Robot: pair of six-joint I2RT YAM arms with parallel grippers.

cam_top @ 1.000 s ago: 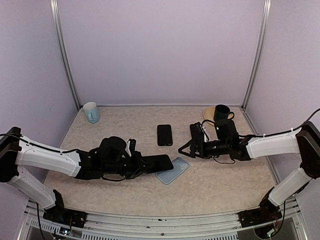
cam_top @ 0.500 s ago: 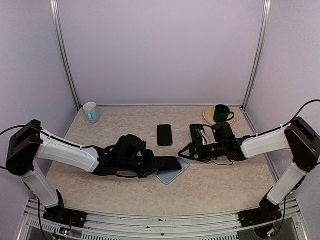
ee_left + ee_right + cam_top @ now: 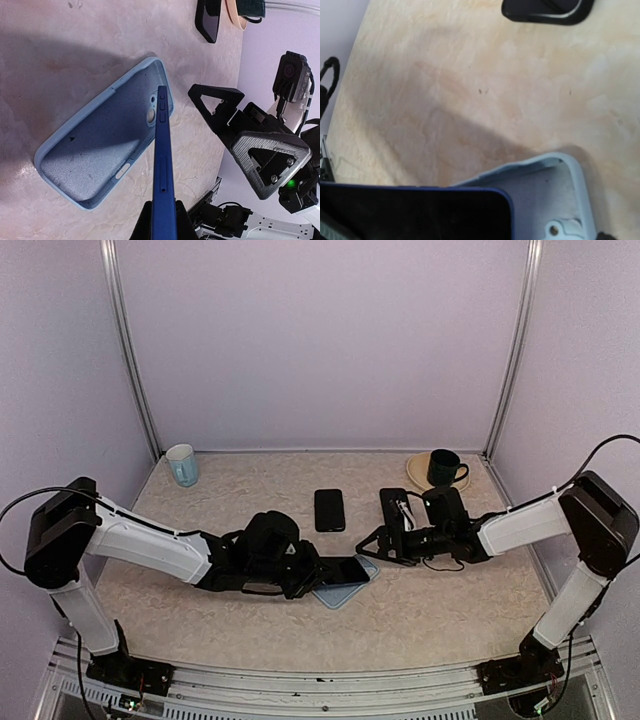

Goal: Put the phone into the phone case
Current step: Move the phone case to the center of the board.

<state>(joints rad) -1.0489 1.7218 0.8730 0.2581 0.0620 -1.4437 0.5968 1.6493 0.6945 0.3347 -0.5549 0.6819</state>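
I have the left gripper (image 3: 320, 573) clamped on the near end of the phone (image 3: 352, 568); the handset hangs over the light-blue phone case (image 3: 338, 595), which lies open side up on the table (image 3: 450, 620). In the left wrist view the phone (image 3: 162, 170) shows edge-on, its far end over the camera-cutout end of the case (image 3: 95, 150); I cannot tell whether that tip touches the lining or floats just above it. The right gripper (image 3: 372, 544) stands with its jaws spread and nothing between them, just beside the far end of the case and, as far as I can see, apart from it. Its own camera catches the dark screen of the phone (image 3: 410, 212) beside the corner of the case (image 3: 555, 195).

By my reckoning the pick-up and the carry are done and the fit is not: no edge of the phone is seated under the case's lip; lining up the corners, laying it flat and pressing it home remain, with the right arm well placed to steady the case.

Off to the rear sit a second dark handset (image 3: 329, 510), another black object (image 3: 392, 508), a pale mug (image 3: 182, 465) and a dark mug (image 3: 442, 467), all well apart from the work.
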